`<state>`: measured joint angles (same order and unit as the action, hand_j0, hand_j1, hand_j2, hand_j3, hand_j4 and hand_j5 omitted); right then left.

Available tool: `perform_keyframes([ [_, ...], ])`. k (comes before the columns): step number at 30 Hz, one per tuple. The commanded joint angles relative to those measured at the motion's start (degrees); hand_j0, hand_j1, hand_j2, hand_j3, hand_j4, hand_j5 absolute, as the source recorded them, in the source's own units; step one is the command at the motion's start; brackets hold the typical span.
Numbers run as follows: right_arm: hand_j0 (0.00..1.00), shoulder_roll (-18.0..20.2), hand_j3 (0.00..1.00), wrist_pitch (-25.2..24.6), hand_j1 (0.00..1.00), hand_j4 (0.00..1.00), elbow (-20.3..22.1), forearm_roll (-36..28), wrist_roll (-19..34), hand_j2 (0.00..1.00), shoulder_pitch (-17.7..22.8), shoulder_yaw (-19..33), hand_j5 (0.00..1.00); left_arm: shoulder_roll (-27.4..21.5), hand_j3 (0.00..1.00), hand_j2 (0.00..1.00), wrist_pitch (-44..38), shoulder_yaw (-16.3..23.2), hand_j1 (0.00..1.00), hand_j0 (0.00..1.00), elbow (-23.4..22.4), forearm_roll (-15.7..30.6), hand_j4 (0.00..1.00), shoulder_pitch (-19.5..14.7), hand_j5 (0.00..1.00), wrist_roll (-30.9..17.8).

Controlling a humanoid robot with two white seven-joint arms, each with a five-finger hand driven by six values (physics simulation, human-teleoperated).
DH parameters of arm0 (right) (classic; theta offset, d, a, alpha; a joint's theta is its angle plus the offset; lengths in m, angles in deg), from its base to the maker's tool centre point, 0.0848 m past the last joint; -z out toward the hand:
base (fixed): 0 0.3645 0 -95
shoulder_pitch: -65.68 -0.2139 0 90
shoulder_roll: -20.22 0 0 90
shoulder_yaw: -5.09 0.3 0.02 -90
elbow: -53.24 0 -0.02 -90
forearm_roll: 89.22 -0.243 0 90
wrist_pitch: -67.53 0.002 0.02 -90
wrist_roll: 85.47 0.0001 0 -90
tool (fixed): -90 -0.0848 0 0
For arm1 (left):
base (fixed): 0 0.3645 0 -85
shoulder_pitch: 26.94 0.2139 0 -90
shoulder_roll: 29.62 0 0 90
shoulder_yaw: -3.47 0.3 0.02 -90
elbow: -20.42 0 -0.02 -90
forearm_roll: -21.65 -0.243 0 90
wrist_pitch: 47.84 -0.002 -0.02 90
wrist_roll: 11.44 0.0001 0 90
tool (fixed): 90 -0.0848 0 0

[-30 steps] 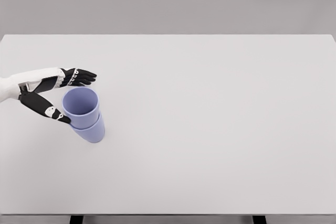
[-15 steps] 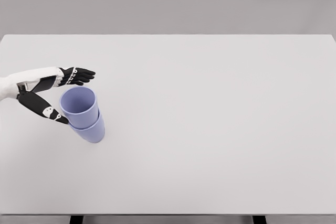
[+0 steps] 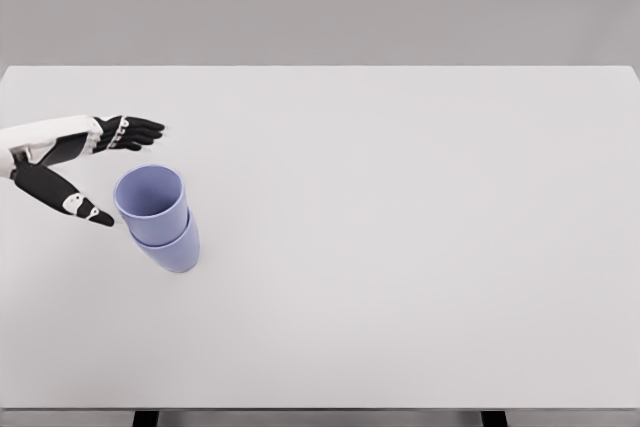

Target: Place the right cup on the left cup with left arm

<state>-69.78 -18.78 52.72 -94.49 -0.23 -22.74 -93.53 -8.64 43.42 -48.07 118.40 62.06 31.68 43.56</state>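
Two lavender cups sit on a wide white bench [image 3: 400,247], near its left side. One cup, the upper cup [image 3: 150,202], is nested inside the other, the lower cup [image 3: 172,250], so they form a single stack, leaning slightly toward the upper left. The upper cup's open mouth faces up and shows an empty inside. My left hand [image 3: 80,172] reaches in from the left edge, just beside the stack and apart from it. Its fingers [image 3: 135,131] are straight and close together, with the thumb [image 3: 75,207] pointing toward the upper cup's side without touching it. The hand holds nothing. Only this one hand is visible
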Motion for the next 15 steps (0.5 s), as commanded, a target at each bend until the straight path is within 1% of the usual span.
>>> perform_keyframes([
  [1,1.00,0.0,1.00,0.0,1.00,1.00,0.0,0.0,0.0,1.00,0.0,0.0,1.00,-1.9,1.00,1.00,1.6,-0.6,1.00,1.00,-0.1,0.4,1.00,-0.1,1.00,0.0],
  [6,1.00,0.0,1.00,0.0,1.00,1.00,0.0,0.0,0.0,1.00,0.0,0.0,1.00,-3.3,1.00,1.00,3.3,-2.7,1.00,1.00,-0.1,0.0,1.00,0.0,1.00,0.0],
  [8,1.00,0.0,1.00,0.0,1.00,1.00,0.0,0.0,0.0,1.00,0.0,0.0,1.00,-3.3,1.00,1.00,3.4,-2.8,1.00,1.00,-0.2,-1.6,1.00,0.0,1.00,0.0],
  [15,1.00,0.0,1.00,0.0,1.00,1.00,0.0,0.0,0.0,1.00,0.0,0.0,1.00,-3.7,1.00,1.00,3.3,-2.8,1.00,1.00,-0.2,-1.7,1.00,0.0,1.00,0.0],
])
